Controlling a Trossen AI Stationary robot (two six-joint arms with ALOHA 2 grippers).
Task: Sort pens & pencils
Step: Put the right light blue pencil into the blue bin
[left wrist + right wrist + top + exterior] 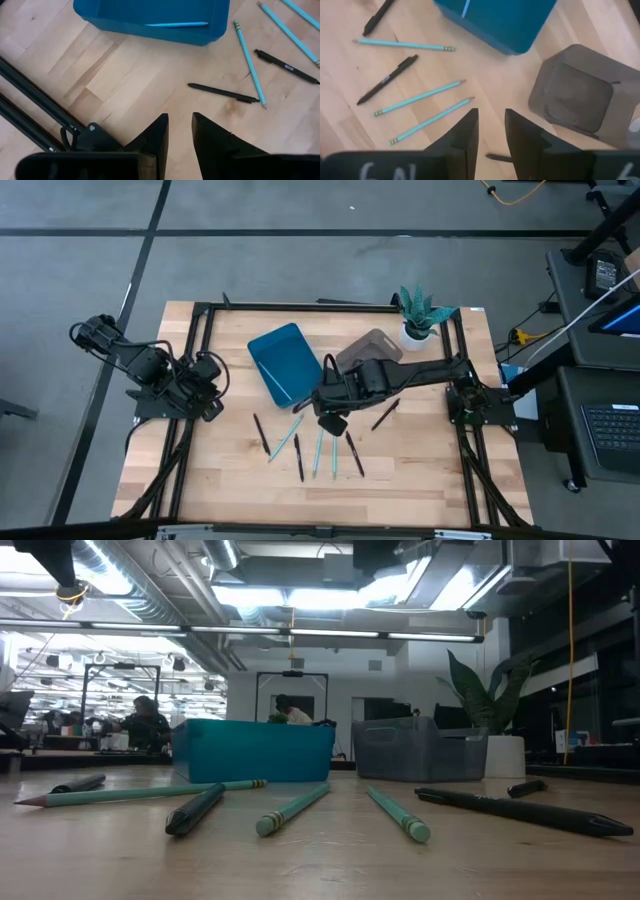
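Right gripper [331, 423] hung over mid-desk with fingers slightly parted, pinching nothing. Left gripper [211, 406], likewise parted and empty, waited near the desk's [420, 480] left edge. Seven pens & pencils [318, 452] lay toward its front edge; one blue stick [176, 24] lay inside the blue bin [284, 362].

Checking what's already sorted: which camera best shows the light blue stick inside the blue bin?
Left wrist view: the light blue stick lies full-length in the blue bin. Right wrist view catches only its end; the high view shows it small and the low view hides it.
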